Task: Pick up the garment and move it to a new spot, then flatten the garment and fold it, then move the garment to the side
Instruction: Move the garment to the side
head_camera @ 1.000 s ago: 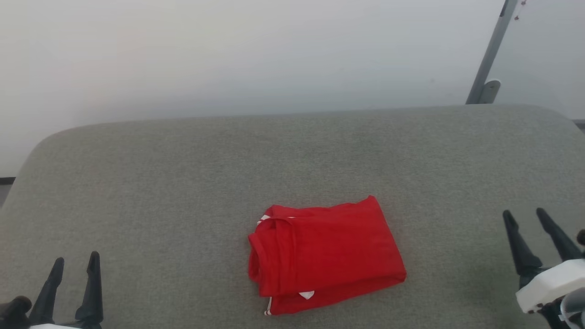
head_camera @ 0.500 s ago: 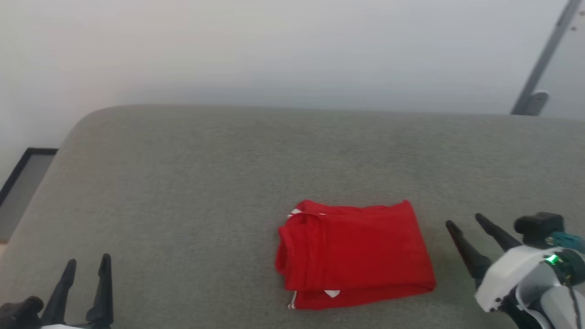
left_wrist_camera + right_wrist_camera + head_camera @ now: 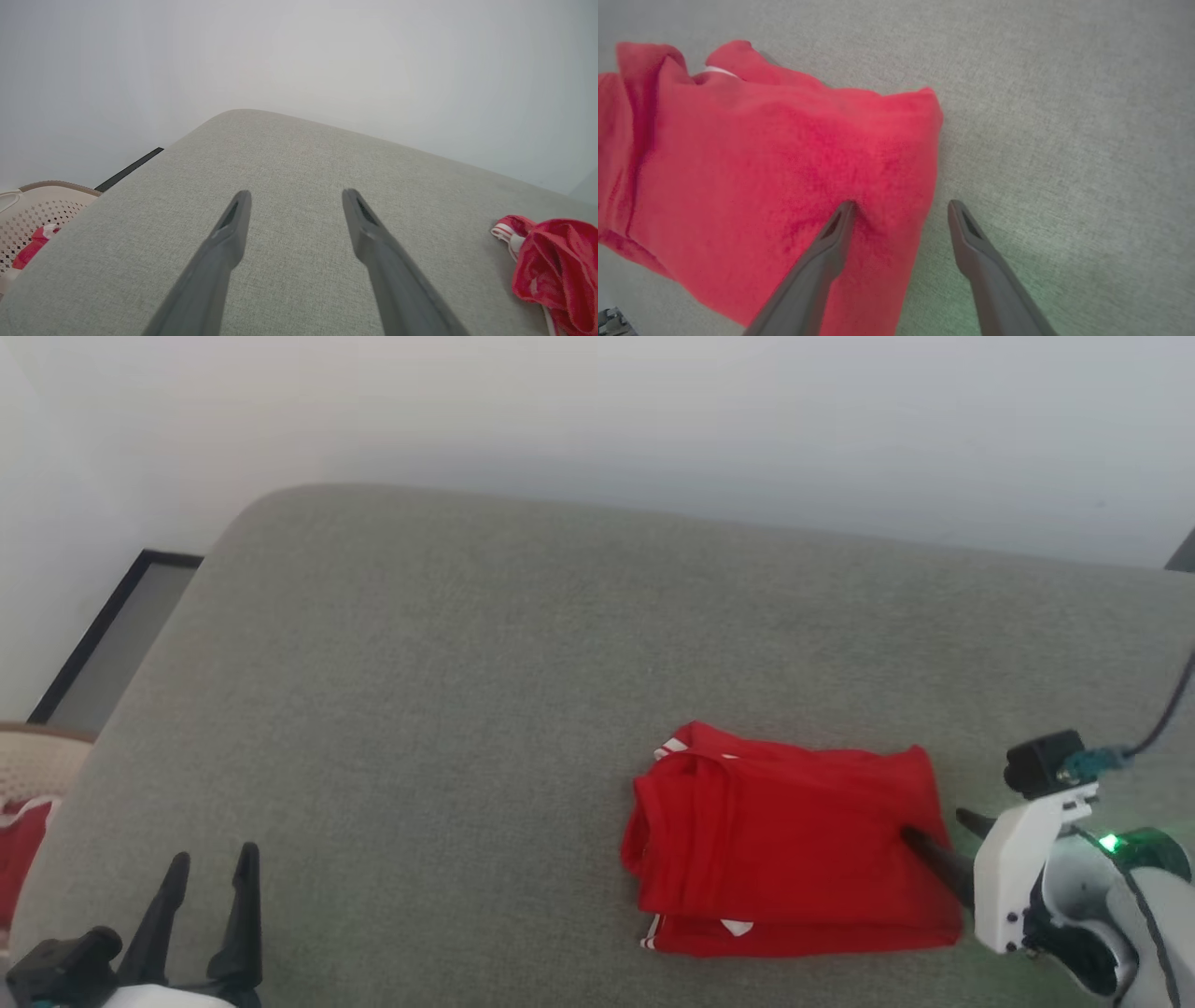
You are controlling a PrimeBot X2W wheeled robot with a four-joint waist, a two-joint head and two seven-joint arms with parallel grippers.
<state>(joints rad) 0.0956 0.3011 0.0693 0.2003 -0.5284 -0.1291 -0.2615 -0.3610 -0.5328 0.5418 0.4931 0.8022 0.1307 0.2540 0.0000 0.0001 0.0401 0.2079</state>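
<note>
A grey fabric-covered desk (image 3: pixel 467 663) with rounded far corners ran across the head view, with a plain pale wall (image 3: pixel 653 420) behind its far edge. The garment (image 3: pixel 794 845), a red shirt folded into a rough rectangle, lay flat on the desk to the right of centre and towards the near edge. Slivers of white trim showed at its far-left corner and along its near-left edge. The right claw (image 3: pixel 936 827) reached in from the lower right with its two dark fingers spread, straddling the garment's right edge. In the right wrist view one fingertip rested on the red cloth just inside that edge, where the fabric looked slightly dented. The other fingertip stood over bare desk just beyond the edge, and nothing was pinched between them. The left claw (image 3: pixel 213 855) sat at the lower left, fingers spread and empty, above bare desk and well apart from the garment. A broad stretch of open grey surface lay left of the garment and beyond it, up to the far edge. Off the desk's left edge stood a pale perforated basket (image 3: pixel 42 210) holding some red cloth (image 3: pixel 32 242), and farther back a dark strip (image 3: pixel 103 635) ran along the foot of the wall.
</note>
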